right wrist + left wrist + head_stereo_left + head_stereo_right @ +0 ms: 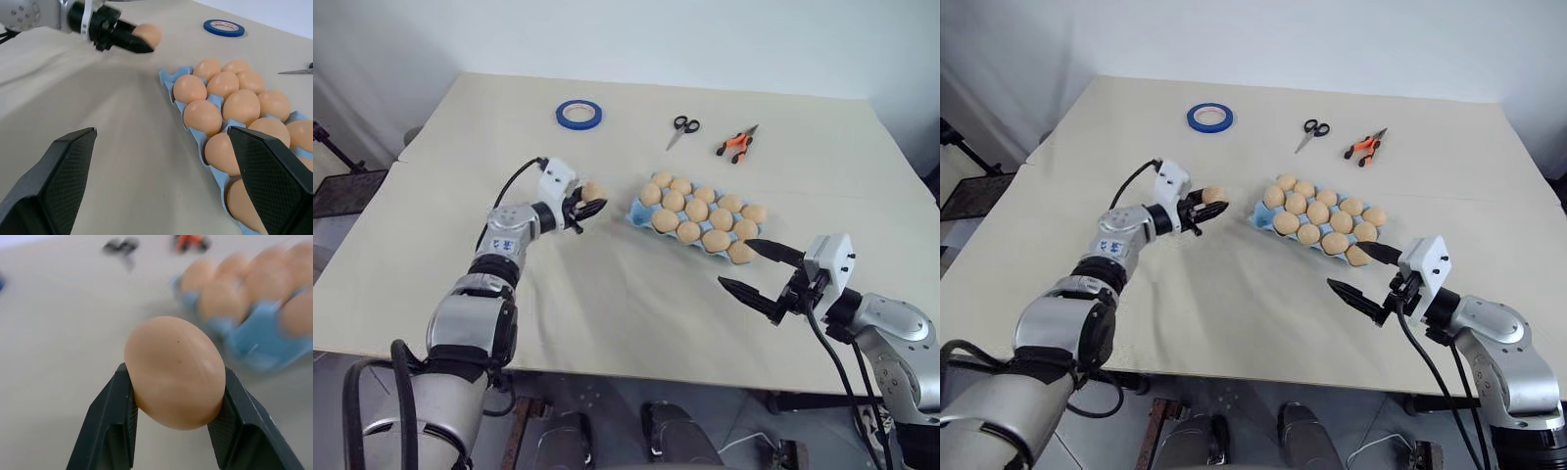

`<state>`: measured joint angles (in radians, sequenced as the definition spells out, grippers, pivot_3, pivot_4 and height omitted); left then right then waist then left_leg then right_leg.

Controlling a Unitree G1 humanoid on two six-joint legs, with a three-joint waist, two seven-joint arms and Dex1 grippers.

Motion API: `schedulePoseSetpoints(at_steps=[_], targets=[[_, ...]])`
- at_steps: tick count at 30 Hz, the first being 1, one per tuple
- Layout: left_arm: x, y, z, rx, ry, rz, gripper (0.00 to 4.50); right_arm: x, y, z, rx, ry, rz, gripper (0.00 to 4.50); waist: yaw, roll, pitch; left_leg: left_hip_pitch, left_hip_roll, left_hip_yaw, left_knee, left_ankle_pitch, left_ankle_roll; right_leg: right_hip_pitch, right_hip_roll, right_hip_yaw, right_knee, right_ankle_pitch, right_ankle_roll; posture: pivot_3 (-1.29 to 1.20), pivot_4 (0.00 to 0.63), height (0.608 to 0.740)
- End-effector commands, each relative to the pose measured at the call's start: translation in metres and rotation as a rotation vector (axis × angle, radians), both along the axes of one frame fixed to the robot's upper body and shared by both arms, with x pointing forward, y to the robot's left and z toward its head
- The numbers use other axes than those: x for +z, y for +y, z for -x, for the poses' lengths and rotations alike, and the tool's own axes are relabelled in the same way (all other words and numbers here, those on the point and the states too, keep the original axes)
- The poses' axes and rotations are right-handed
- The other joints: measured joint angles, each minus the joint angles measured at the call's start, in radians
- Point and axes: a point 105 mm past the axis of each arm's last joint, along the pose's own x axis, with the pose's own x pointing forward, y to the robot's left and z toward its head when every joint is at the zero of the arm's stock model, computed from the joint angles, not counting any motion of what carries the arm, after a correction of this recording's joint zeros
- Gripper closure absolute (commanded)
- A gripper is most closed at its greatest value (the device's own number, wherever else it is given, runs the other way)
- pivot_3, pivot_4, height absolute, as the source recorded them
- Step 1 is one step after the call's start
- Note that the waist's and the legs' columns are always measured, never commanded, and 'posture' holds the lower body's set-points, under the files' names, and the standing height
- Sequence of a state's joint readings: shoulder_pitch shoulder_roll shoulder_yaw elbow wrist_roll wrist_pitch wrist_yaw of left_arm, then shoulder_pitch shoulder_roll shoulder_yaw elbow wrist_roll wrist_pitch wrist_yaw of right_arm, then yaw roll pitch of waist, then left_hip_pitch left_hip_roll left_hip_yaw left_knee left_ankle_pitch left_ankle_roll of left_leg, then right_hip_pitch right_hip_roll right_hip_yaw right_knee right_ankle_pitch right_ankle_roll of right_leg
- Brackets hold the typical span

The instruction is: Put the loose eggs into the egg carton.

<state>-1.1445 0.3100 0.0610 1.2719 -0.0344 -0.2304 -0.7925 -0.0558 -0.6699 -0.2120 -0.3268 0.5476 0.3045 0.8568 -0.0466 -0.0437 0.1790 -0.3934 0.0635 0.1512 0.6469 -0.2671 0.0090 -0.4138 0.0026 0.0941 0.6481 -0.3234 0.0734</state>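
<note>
Left hand [590, 205] — black fingers clamped on one smooth tan-orange oval egg [593, 191], held above the beige tabletop [460, 147] just beside the light blue moulded egg carton [637, 210]. Carton near the tabletop's middle, all its cups but one at the left end filled with like eggs. Right hand [759, 268] — fingers spread wide, empty, by the carton's near end. Beyond: blue tape roll [578, 115], black-handled scissors [683, 128], orange-handled pliers [737, 144].

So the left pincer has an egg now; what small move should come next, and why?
Probably carry it across toward the egg carton. The left pincer is shut on the egg, held above the table just beside the carton's left end. I can make out a free cup there, so it should get over it before lowering.
</note>
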Motion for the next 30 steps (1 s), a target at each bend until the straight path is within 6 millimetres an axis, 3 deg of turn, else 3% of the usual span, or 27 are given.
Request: schedulePoseSetpoints(at_steps=[1,9,18,25,30], targets=[[0.025,-0.024,0.004,-0.112,-0.059,0.015,2.97,0.015,-0.001,0.003,-0.012,-0.076,0.010,0.00,0.002,0.000,0.000,0.000,0.000,0.000,0.000,0.000,0.000,0.000,0.000,0.000,0.000,0.000,0.000,0.00,0.150,0.740],[0.017,-0.049,0.006,-0.165,-0.041,-0.064,2.97,0.015,-0.004,0.007,-0.045,-0.085,0.006,0.00,0.000,0.000,0.000,0.000,0.001,0.000,0.000,-0.001,-0.001,0.000,0.002,0.001,0.000,0.000,0.000,0.00,0.150,0.740],[0.013,-0.048,0.004,-0.136,-0.007,-0.074,0.12,0.013,-0.005,0.010,-0.062,-0.082,0.002,0.00,0.000,0.000,0.000,0.000,0.001,0.000,0.001,-0.001,-0.001,0.000,0.002,0.001,0.001,0.000,0.000,0.00,0.150,0.740],[0.025,-0.050,0.004,-0.147,-0.036,-0.016,0.03,0.015,-0.004,0.005,-0.052,-0.088,0.002,0.00,0.000,0.000,0.000,0.000,0.001,0.000,0.001,-0.001,-0.001,0.000,0.002,0.001,0.002,0.000,0.000,0.00,0.150,0.740],[0.036,-0.033,0.007,-0.187,-0.014,-0.035,0.03,0.024,-0.005,0.006,-0.031,-0.106,0.001,0.00,-0.003,0.000,0.000,0.000,0.001,0.000,0.001,-0.001,-0.001,-0.001,0.002,0.001,0.003,0.000,0.000,0.00,0.150,0.740]])
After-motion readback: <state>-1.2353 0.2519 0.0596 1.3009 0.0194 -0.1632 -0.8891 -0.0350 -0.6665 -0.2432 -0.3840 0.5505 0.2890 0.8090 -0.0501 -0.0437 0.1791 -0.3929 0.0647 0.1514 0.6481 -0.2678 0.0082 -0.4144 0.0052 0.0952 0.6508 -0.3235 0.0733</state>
